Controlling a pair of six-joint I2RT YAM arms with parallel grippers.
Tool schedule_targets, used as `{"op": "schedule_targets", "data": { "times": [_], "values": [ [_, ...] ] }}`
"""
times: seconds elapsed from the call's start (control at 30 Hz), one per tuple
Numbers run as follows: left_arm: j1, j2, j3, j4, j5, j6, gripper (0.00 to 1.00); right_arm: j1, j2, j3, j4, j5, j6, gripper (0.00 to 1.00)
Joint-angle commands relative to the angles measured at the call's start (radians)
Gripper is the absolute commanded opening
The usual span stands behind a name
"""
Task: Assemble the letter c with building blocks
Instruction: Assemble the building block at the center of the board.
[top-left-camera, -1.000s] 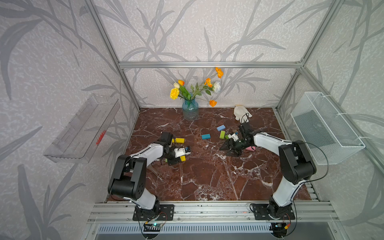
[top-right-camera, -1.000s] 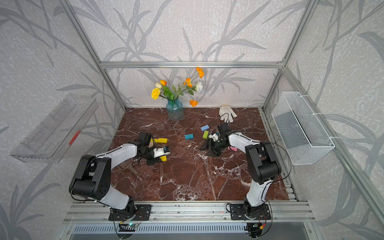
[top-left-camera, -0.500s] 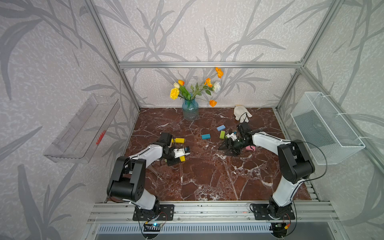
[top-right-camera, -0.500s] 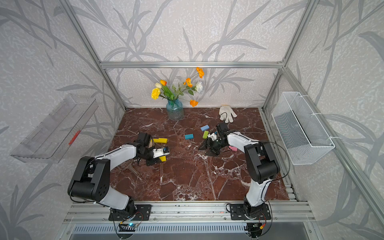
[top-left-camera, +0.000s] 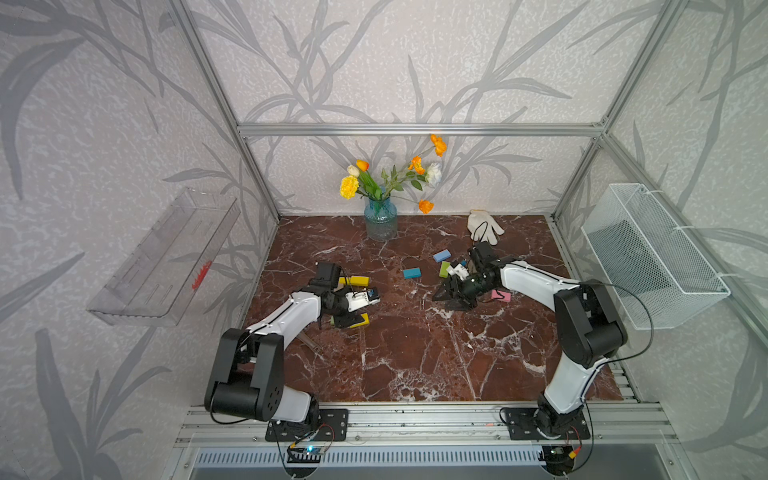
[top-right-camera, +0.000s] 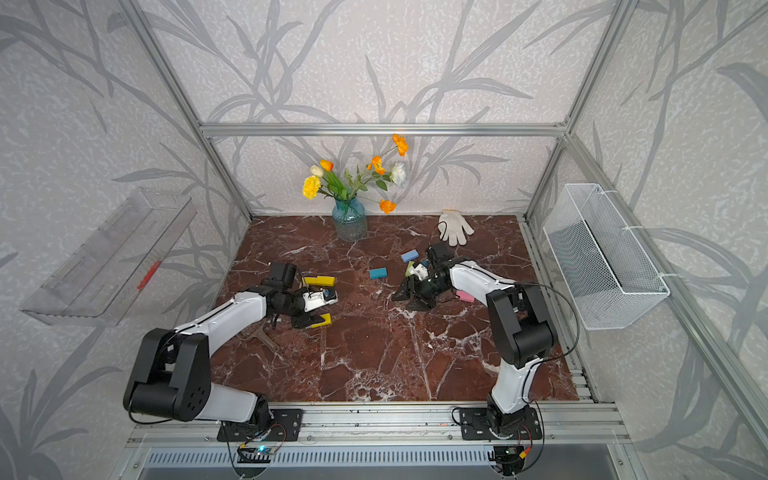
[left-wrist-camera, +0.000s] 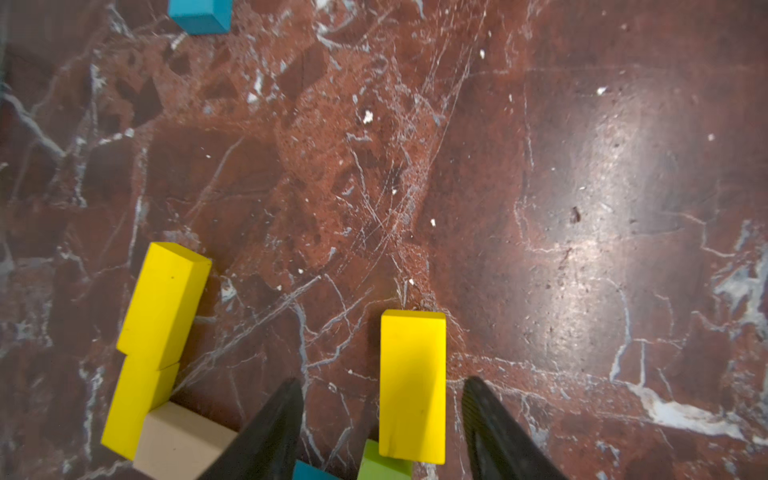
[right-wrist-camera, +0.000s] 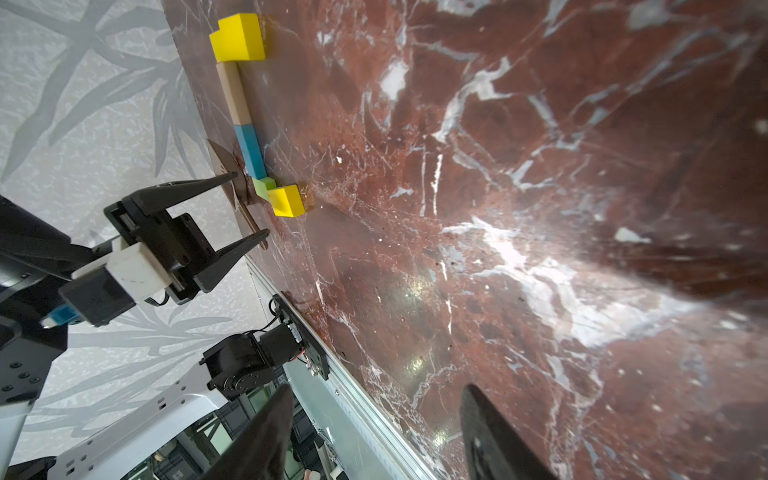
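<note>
The letter c lies on the marble at the left: two yellow blocks (left-wrist-camera: 164, 303), a tan block (left-wrist-camera: 178, 440), a teal one (right-wrist-camera: 250, 151), a green one (right-wrist-camera: 264, 187) and an end yellow block (left-wrist-camera: 412, 386). My left gripper (left-wrist-camera: 382, 415) is open astride that end yellow block (top-left-camera: 360, 320), with a gap on each side. My right gripper (right-wrist-camera: 374, 428) is open and empty, tilted over bare marble near the middle (top-left-camera: 451, 295). Loose blocks lie near it: teal (top-left-camera: 411, 273), blue (top-left-camera: 441, 255), green (top-left-camera: 444, 269) and pink (top-left-camera: 500, 296).
A blue vase of flowers (top-left-camera: 380, 220) and a white glove (top-left-camera: 484, 226) stand at the back. A wire basket (top-left-camera: 648, 257) hangs on the right wall, a clear tray (top-left-camera: 162, 257) on the left. A flat brown scrap (top-left-camera: 309, 343) lies under the left arm.
My left gripper has opened and let go of the yellow block, which now rests on the table. The right gripper has barely shifted.
</note>
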Motion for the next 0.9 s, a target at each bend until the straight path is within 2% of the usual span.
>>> {"op": "schedule_targets", "data": {
  "times": [0.0,0.07,0.23,0.37,0.5,0.63,0.73,0.87],
  "values": [
    [0.002,-0.074,0.021,0.001,0.086,-0.153,0.62,0.043,0.036,0.053,-0.065,0.004,-0.083,0.63],
    [0.002,-0.113,0.024,-0.002,0.108,-0.263,0.6,0.067,0.054,0.073,-0.072,-0.003,-0.105,0.6],
    [0.002,-0.214,0.01,0.021,0.077,-0.611,0.47,0.119,0.097,0.13,-0.067,-0.011,-0.141,0.51],
    [0.001,-0.266,0.026,-0.005,0.018,-0.896,0.37,0.158,0.131,0.176,-0.041,-0.022,-0.138,0.46],
    [0.001,-0.319,0.031,-0.044,-0.084,-1.117,0.33,0.195,0.173,0.219,-0.006,-0.017,-0.096,0.42],
    [0.003,-0.343,0.041,-0.077,-0.139,-1.255,0.27,0.241,0.196,0.233,0.061,0.031,-0.025,0.33],
    [0.004,-0.339,0.062,-0.13,-0.206,-1.362,0.15,0.27,0.202,0.217,0.15,0.061,0.065,0.28],
    [0.004,-0.32,0.074,-0.191,-0.156,-1.467,0.06,0.305,0.212,0.213,0.217,0.109,0.152,0.25]
  ]
}}
